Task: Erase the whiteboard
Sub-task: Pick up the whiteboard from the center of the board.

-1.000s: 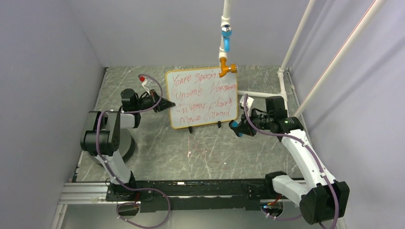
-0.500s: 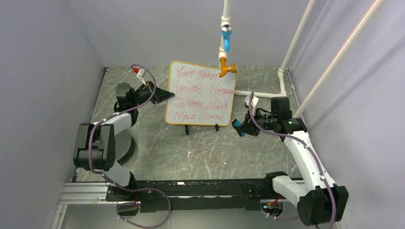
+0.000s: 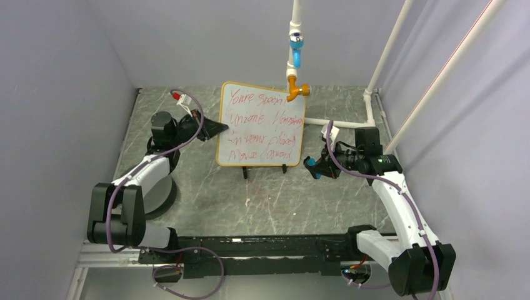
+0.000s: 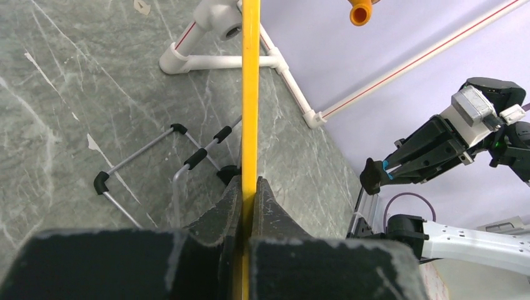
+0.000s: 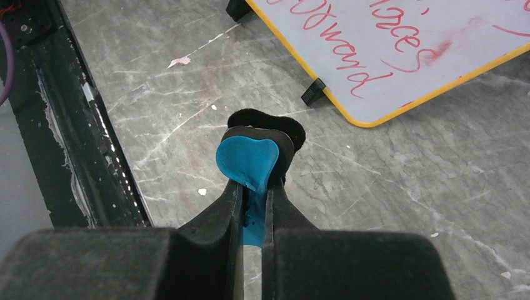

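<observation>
One whiteboard [image 3: 262, 125] edge fills the left pincer [image 3: 221, 129].

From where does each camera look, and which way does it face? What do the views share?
Top external: high behind the robot, facing down at the grey marbled table; the left arm, the right arm and the yellow-framed white whiteboard with red writing show.
Left wrist: on the left arm, facing along the board's edge, which the left claw pinches.
Right wrist: on the right arm, facing down at the table; the right claw grips a small blue-and-black eraser.
Shared: all three show the whiteboard.
</observation>
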Tool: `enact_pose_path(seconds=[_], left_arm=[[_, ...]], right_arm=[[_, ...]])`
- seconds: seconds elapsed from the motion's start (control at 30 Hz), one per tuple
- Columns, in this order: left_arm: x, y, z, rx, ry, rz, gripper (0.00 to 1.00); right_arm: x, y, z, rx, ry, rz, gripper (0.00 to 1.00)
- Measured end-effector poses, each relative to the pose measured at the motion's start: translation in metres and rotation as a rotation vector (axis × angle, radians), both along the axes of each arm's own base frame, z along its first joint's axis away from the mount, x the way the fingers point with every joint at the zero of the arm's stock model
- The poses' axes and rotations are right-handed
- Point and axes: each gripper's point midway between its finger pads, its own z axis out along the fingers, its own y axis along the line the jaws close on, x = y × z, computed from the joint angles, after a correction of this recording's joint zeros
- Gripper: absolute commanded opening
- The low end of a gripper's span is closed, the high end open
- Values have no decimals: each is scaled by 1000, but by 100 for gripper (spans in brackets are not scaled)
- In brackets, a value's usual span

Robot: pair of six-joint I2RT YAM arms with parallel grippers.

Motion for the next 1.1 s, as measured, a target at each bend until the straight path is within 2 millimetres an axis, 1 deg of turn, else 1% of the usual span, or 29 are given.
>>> enact_pose_path(seconds=[0.07, 0.17, 0.33, 0.4, 0.57, 0.7, 0.77, 0.9, 1.0, 1.1], left_arm=[[2, 1, -3, -6, 17, 21, 0], [2, -1, -1, -4, 23, 51, 0], [-3, -16, 20, -16, 43, 74, 0], [-2, -19, 29, -21, 51, 91, 0], [0, -23, 35, -30, 58, 113, 0], [-3, -26, 39, -41, 53, 124, 0], [-9, -26, 40, -40, 42, 137, 0], [-29, -21, 42, -42, 7, 170, 0], [-42, -14, 34, -50, 3, 198, 0], [-48, -12, 26, -68, 24, 219, 0]], right_arm=[[0, 0, 0, -1, -2, 1, 0], [0, 0, 0, -1, -1, 1, 0], [0, 0, 0, -1, -1, 1, 0], [0, 0, 0, -1, -1, 1, 0], [0, 0, 0, -1, 0, 1, 0], [0, 0, 0, -1, 0, 0, 0], [0, 0, 0, -1, 0, 0, 0], [0, -1, 0, -1, 0, -1, 0], [0, -1, 0, -1, 0, -1, 0], [0, -1, 0, -1, 0, -2, 0]])
